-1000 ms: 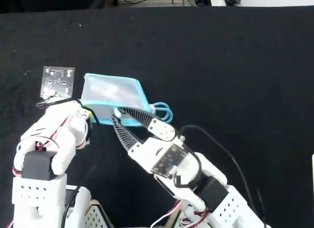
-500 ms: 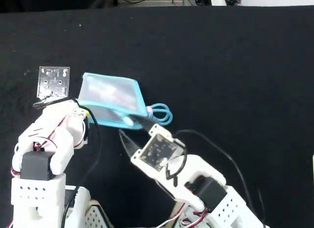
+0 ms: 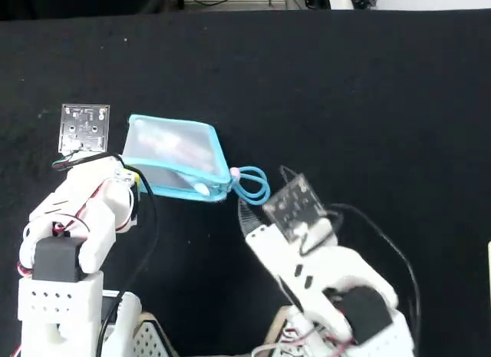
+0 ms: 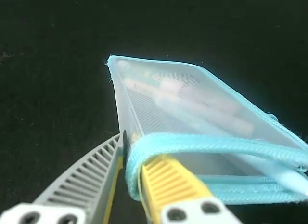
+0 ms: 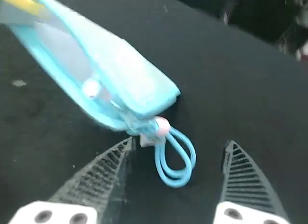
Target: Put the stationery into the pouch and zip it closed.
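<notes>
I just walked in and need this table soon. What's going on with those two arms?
They are working to zip up a pouch above the black table. The left gripper is clamped on one end of the pouch, and the stationery lies inside it. The right gripper hangs open at the other end, its fingers on either side of the zipper pull loop without touching it. The zip is still open.

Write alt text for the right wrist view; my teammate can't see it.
The right tool is open, straddling the blue zip-pull loop at the end of the blue mesh pouch, over a black table.
</notes>
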Robot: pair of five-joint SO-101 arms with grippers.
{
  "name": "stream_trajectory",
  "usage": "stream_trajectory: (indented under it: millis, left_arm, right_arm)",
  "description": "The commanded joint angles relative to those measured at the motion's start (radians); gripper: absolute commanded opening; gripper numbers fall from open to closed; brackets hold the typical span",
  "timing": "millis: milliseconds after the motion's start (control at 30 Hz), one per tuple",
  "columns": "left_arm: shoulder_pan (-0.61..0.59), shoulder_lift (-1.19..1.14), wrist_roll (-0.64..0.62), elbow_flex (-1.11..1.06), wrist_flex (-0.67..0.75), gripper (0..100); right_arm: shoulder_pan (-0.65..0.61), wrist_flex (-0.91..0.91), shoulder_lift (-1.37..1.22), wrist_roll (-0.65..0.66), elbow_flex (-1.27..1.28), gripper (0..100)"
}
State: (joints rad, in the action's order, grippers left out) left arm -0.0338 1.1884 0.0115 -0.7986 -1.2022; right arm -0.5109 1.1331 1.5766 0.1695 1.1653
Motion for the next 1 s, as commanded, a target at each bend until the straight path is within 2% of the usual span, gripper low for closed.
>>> stream_trajectory:
  millis: [0,133,333,567,800,867,967]
  left_arm:
    - [-0.016,0.009,0.009,0.028,0.003,3]
    - [-0.012,0.009,0.009,0.028,0.002,3]
    - [-0.012,0.009,0.009,0.028,0.000,3]
    - [-0.013,0.009,0.009,0.028,0.003,3]
    - [-0.016,0.009,0.009,0.028,0.003,3]
    - [-0.016,0.009,0.009,0.028,0.002,3]
    - [-0.018,0.009,0.009,0.028,0.000,3]
  right_arm:
    - [-0.009,-0.109,-0.001,-0.011,0.045,28.3]
    - [-0.094,-0.112,0.001,-0.012,-0.019,26.9]
    - [-0.258,-0.170,-0.042,-0.002,-0.061,16.5]
    - [-0.256,-0.367,-0.134,-0.011,0.031,16.2]
    - [-0.256,-0.446,-0.145,-0.011,0.097,16.1]
    - [-0.258,-0.483,-0.145,-0.011,0.131,12.3]
    - [-0.258,-0.511,-0.136,-0.011,0.162,0.5]
